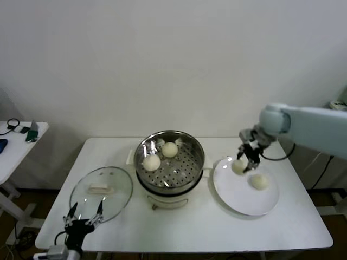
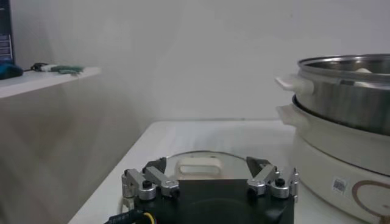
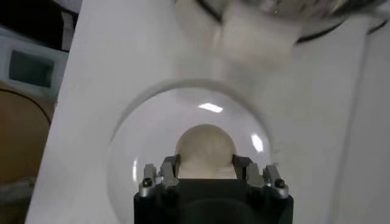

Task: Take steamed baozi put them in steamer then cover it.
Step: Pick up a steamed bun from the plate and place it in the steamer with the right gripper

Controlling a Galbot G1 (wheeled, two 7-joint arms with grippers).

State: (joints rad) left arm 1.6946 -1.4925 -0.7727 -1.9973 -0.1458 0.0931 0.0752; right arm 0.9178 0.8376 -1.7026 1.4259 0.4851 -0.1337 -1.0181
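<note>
Over the far left part of the flat white plate (image 1: 246,201), the right gripper (image 1: 245,164) has its jaws closed around one small, round, cream-white steamed bun (image 1: 238,167), and the right wrist view shows that bun (image 3: 205,151) seated between the two fingers with the plate's glossy surface beneath it. A second steamed bun (image 1: 258,182) lies on the plate just to the right and nearer. What matters for the carry is direction: the round, shiny stainless-steel steamer basket (image 1: 169,158) on its cream-white pot base stands to the left of the held bun, close beside the plate, so the right arm is plainly the nearer one. Two buns (image 1: 151,162) (image 1: 170,149) already sit in the left and far part of the perforated floor, leaving the near and right part of it free, which is the side facing the gripper. A bun is round, so no long axis constrains the release. The left gripper (image 1: 83,216) waits at the table's near left edge, jaws spread and holding nothing, just in front of the round clear glass lid (image 1: 101,193) with its cream-white bar handle (image 2: 199,166).
</note>
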